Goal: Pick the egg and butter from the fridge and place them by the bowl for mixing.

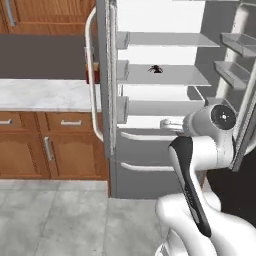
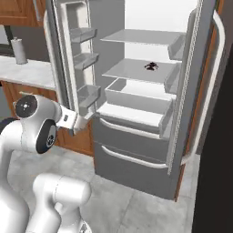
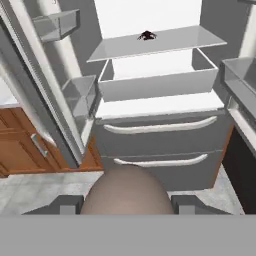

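The fridge (image 1: 150,150) (image 2: 132,150) (image 3: 160,145) stands with both upper doors swung wide, showing white shelves and an open crisper bin. My gripper (image 3: 127,202) is shut on the egg (image 3: 127,190), a brownish-grey oval that bulges up between the two dark fingertips. The gripper (image 1: 167,123) (image 2: 87,118) hovers in front of the fridge, level with the lowest shelf and just above the lower drawers. The butter and the bowl are out of view.
A dark spiky item (image 1: 155,69) (image 2: 151,67) (image 3: 147,35) lies on a middle shelf. The left door (image 2: 68,54) with its clear bins is close beside the hand. A marble counter (image 1: 40,95) over wood cabinets runs left, with a paper-towel roll (image 2: 19,50).
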{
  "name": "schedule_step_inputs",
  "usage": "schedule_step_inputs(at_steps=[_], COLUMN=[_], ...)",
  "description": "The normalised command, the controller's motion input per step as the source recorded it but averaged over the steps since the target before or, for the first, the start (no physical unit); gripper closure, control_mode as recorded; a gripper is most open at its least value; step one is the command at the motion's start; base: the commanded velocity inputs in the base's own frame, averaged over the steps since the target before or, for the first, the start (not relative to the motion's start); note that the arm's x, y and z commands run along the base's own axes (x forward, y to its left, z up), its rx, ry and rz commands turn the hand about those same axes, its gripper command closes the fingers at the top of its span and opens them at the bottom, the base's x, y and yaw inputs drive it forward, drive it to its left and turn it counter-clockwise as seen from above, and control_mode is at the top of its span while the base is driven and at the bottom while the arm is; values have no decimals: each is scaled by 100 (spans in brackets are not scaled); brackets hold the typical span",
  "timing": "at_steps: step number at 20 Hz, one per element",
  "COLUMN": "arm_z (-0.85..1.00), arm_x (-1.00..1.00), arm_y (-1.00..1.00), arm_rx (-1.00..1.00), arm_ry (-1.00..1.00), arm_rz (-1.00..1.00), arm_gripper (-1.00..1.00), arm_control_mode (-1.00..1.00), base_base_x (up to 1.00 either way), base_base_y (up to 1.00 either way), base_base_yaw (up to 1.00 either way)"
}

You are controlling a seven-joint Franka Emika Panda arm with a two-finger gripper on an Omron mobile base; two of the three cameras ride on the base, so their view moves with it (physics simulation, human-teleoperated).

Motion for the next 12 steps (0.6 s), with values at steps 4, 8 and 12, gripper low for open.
schedule_step_inputs(at_steps=[4,8,12], arm_z=[0,0,0], arm_x=[0,0,0], arm_y=[0,0,0], arm_rx=[0,0,0], arm_ry=[0,0,0], arm_rz=[0,0,0], arm_gripper=[100,100,100], arm_control_mode=[100,100,100], base_base_x=[-29,-16,-9], base_base_y=[0,2,7], base_base_yaw=[95,100,98])
